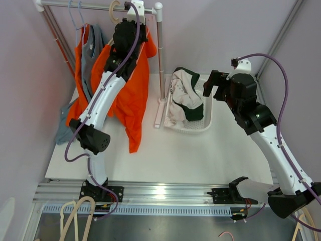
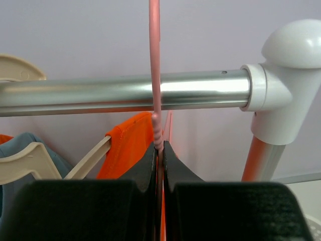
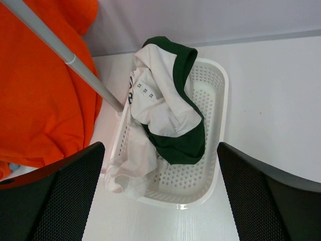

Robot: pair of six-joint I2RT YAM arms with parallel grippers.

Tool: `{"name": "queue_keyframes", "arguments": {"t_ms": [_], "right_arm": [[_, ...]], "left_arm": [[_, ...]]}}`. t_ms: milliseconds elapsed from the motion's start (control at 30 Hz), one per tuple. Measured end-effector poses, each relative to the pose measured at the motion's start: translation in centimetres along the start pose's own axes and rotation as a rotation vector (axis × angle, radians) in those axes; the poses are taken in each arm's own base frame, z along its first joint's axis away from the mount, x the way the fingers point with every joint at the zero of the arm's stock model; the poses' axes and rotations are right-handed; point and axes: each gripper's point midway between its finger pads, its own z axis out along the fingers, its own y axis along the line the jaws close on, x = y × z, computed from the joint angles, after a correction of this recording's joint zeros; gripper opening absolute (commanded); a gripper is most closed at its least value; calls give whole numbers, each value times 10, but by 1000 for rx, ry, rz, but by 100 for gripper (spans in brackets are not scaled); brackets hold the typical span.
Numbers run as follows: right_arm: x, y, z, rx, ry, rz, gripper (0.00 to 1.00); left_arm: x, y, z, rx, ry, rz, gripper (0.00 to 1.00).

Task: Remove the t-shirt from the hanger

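An orange t-shirt (image 1: pixel 131 95) hangs on a cream hanger hooked over the silver rail (image 2: pixel 125 93) near its right end. My left gripper (image 2: pixel 159 146) is shut on a pink hanger's neck just below the rail; in the top view it sits high at the rail (image 1: pixel 131 20). The shirt's orange cloth (image 2: pixel 128 145) shows behind the fingers. My right gripper (image 3: pixel 160 201) is open and empty above the white basket (image 3: pixel 210 130), and in the top view it hovers right of the basket (image 1: pixel 213 83).
The basket (image 1: pixel 206 120) holds a white and green garment (image 1: pixel 183 98). A grey shirt (image 1: pixel 93 55) and another orange one hang left on the rail, on blue hangers (image 2: pixel 30 160). The rack's right post (image 1: pixel 160 60) stands between shirt and basket. Spare hangers (image 1: pixel 75 213) lie at the near edge.
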Motion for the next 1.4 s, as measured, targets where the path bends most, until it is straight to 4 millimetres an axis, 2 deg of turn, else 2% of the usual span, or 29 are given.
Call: {"name": "queue_keyframes", "arguments": {"t_ms": [133,267,400,433,500,533,567,633,700,900,1000,1100,1167,1267,1400], "right_arm": [[10,-1,2,-3,23,-7,99],[11,0,1,-12,26,-6,100],[11,2,1,-19,25,-5,99],[11,2,1,-21,24,-4,99],[14,2,1,-24,28,-5,100],[15,2,2,-25,33,-7,99],[17,2,2,-27,36,-7,100],[20,2,3,-28,43,-8,99],[22,3,3,-33,47,-9,99],[24,7,5,-53,50,0,99],[25,10,5,-69,53,4,100],[25,12,4,-82,57,5,100],[25,13,4,-88,58,6,99],[24,14,2,-95,54,7,99],[21,14,-1,-99,43,9,99]], "left_arm": [[7,-1,1,12,15,-17,2],[37,-9,-3,40,78,-33,22],[69,-14,-18,70,156,-57,29],[73,-14,-24,75,171,-62,31],[71,-13,-35,87,175,-76,41],[65,-12,-41,93,169,-85,43],[57,-10,-46,98,156,-93,50],[34,-5,-58,101,116,-110,55],[2,2,-72,106,57,-128,68],[-91,31,-121,99,-148,-147,83],[-115,46,-131,101,-214,-118,85],[-123,69,-120,100,-231,-96,85],[-117,87,-106,90,-217,-88,92],[-84,104,-85,85,-137,-77,96],[-40,95,-61,146,-23,-73,96]]}}
